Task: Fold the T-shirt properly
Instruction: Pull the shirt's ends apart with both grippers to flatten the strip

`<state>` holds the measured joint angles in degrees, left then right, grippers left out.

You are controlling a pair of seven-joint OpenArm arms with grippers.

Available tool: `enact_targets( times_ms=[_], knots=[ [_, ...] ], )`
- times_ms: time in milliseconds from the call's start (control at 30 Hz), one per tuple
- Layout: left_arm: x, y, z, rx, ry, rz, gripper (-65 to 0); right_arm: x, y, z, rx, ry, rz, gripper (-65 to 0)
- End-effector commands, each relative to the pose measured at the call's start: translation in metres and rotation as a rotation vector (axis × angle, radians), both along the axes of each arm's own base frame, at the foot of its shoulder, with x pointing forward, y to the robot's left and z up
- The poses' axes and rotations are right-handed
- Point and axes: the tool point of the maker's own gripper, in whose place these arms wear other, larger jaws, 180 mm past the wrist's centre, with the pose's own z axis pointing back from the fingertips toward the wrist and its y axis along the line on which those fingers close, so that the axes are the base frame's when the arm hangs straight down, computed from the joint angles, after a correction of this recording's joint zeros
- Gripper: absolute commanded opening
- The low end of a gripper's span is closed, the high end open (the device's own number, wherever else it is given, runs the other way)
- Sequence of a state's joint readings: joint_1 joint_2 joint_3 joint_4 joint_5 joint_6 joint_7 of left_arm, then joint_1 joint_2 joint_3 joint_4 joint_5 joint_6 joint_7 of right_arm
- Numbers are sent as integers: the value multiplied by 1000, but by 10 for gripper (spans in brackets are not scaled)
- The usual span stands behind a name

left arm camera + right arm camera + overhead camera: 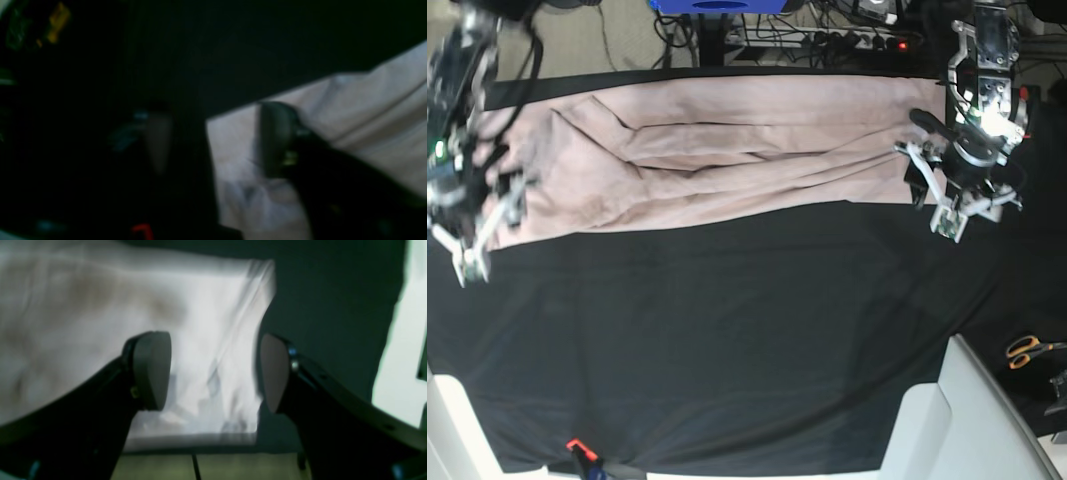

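Now the T-shirt (pixel 717 160) lies lengthwise along the counter (pixel 727 340), left tool (pixel 939 190) and right tool (pixel 489 215) gaping empty, one at each end.

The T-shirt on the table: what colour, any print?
Plain pale pink T-shirt, no print visible; base view shows it best.

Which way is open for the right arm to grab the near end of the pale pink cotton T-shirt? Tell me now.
Probably straight down, yes: the right end effector stands open directly over the edge of the pale pink cotton T-shirt, which lies flat on the black table cloth, and nothing lies between them.
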<state>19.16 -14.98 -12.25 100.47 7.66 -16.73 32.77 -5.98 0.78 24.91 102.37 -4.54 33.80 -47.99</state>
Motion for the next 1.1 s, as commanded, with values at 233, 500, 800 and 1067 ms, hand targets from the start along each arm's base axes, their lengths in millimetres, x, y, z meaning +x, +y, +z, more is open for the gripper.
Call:
enact_targets(
  times_ms=[233, 500, 800, 1067],
  knots=[
    [-6, 20, -10, -6, 16, 70, -650, 45, 6, -57, 155, 63, 105, -611],
    [-11, 17, -14, -14, 27, 78, -650, 51, -8, -95, 260, 91, 71, -648],
    [-26, 25, -43, -24, 110, 110, -650, 39, -51, -109, 262, 104, 16, -648],
    [-26, 26, -45, -24, 115, 112, -650, 40, -69, -106, 256, 82, -2, -648]
  ],
)
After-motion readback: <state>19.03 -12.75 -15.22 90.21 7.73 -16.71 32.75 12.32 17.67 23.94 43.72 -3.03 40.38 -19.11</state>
